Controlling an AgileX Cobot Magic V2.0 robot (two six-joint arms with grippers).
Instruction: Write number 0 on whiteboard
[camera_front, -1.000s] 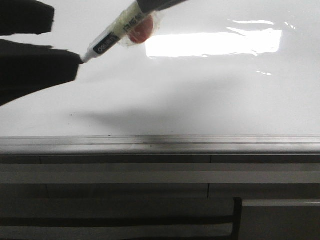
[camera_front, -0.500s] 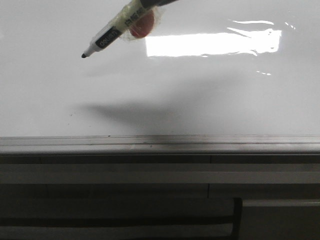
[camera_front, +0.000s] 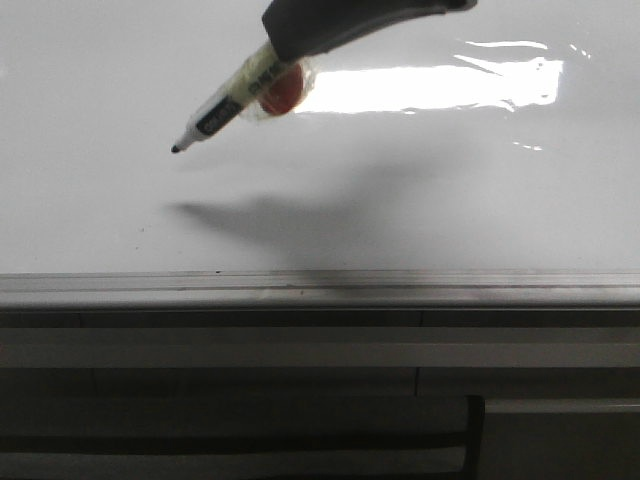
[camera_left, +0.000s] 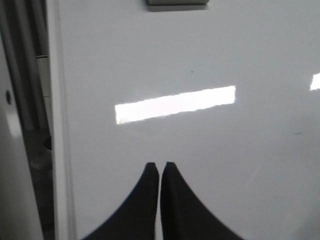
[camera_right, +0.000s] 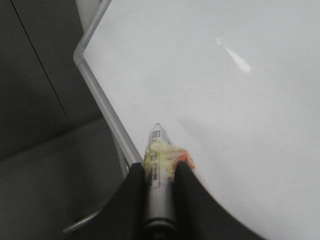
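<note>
The whiteboard (camera_front: 420, 200) fills the front view, glossy and white, and no number 0 shows on it. My right gripper (camera_front: 285, 45) comes in from the top, shut on a marker pen (camera_front: 225, 110) wrapped in yellowish tape with an orange-red lump (camera_front: 282, 88). The pen slants down to the left; its black tip (camera_front: 176, 149) hangs over the board above its own shadow. In the right wrist view the pen (camera_right: 157, 145) sits between the fingers of the right gripper (camera_right: 159, 167). My left gripper (camera_left: 159, 165) is shut on nothing over the whiteboard (camera_left: 200, 60).
A grey metal rim (camera_front: 320, 283) runs along the board's near edge, with dark grey ledges (camera_front: 300, 340) below it. The right wrist view shows the board's corner (camera_right: 80, 55) beside dark panels. A grey object (camera_left: 177, 3) lies at the far edge in the left wrist view.
The left gripper, at the pen tip a second ago, has left the front view to the left. The pen tip has dropped lower and the right gripper shows further in.
</note>
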